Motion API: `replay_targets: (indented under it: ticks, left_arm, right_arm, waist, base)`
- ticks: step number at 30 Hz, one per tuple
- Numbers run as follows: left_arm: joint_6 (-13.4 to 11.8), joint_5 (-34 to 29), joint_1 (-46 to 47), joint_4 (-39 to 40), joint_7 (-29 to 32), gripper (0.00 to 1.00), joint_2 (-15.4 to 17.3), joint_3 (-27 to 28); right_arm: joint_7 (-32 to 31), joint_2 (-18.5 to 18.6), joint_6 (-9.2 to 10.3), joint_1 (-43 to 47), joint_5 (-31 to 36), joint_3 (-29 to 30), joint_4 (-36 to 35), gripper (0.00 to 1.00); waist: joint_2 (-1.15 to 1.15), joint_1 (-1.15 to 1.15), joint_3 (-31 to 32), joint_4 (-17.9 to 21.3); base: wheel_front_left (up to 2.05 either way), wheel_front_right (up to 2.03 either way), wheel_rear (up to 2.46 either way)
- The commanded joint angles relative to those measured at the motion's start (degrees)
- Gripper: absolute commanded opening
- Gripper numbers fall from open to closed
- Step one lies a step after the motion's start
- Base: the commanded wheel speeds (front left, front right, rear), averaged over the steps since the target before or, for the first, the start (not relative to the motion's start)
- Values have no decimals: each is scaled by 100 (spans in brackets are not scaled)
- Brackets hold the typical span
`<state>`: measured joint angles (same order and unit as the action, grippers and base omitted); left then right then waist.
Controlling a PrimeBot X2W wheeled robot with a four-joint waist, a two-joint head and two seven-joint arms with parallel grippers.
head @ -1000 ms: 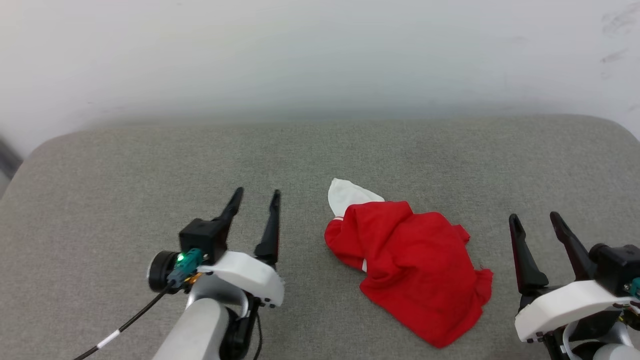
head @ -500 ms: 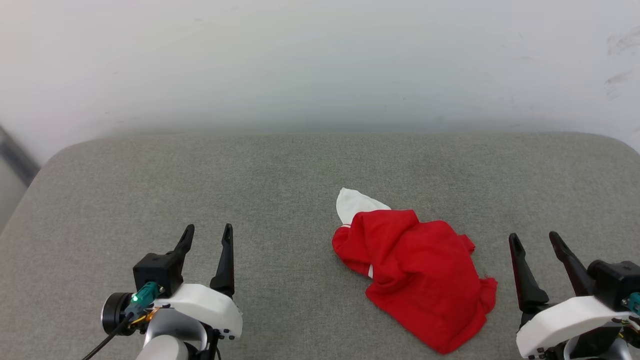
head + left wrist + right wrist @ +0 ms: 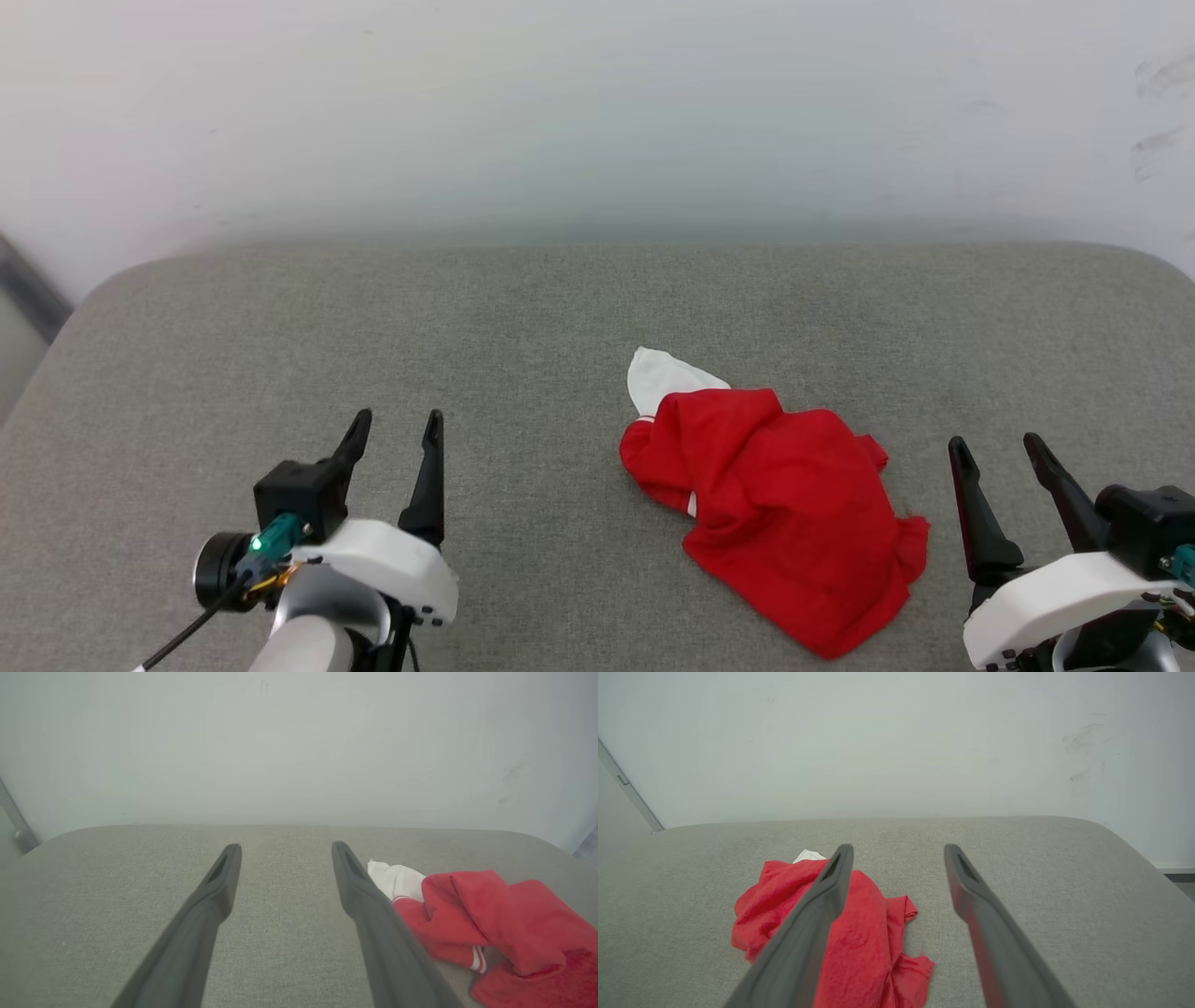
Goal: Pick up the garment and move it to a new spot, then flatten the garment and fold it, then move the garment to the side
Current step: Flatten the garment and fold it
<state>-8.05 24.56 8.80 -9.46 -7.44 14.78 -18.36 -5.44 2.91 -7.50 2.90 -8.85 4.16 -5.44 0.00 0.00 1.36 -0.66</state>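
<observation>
Against a pale, bare wall (image 3: 597, 112) with a few dark scuff marks (image 3: 1153, 145) at its right stands a counter (image 3: 467, 308) covered in grey woven fabric, its far corners rounded. A thin grey strip (image 3: 28, 280) runs up the wall at the far left.

One garment (image 3: 784, 504) lies on the counter, right of centre and toward the near edge, crumpled in a red heap. A single white sleeve (image 3: 663, 378) pokes out at its far left end. The left wrist view shows red-and-white striped trim (image 3: 476, 957) on a fold; no lettering can be seen.

Two grippers are in view, each with two dark fingers. The left gripper (image 3: 399, 417) hovers at the lower left, well apart from the garment, its fingers spread with nothing between them. The right gripper (image 3: 995, 441) hangs just beside the garment's right edge, fingers likewise spread and empty.

Compared with a second ago, the left gripper has drawn back toward the near left and now sits farther from the garment. The right gripper is in much the same place. The garment keeps the same crumpled shape, and the slight downward shift of the whole scene comes from the camera.
</observation>
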Motion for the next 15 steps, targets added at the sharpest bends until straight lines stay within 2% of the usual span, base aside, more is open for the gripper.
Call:
replay_targets:
  ticks: [1,7,15]
  left_arm:
    - [16,29,110,29,0,100,-4,-10]
    - [294,97,855,-99,328,100,-137,-213]
    - [995,402,2402,-721,1425,100,-366,-609]
  right_arm:
    - [-13,-4,2,-17,-22,-4,-27,100]
    - [-47,-4,2,-133,11,-51,-52,100]
    - [-53,-4,2,-440,81,-220,-63,100]
  waist:
    - [0,0,-13,4]
    - [0,0,-220,43]
    - [0,0,-750,286]
  base:
    - [0,0,0]
    - [0,0,0]
    - [0,0,0]
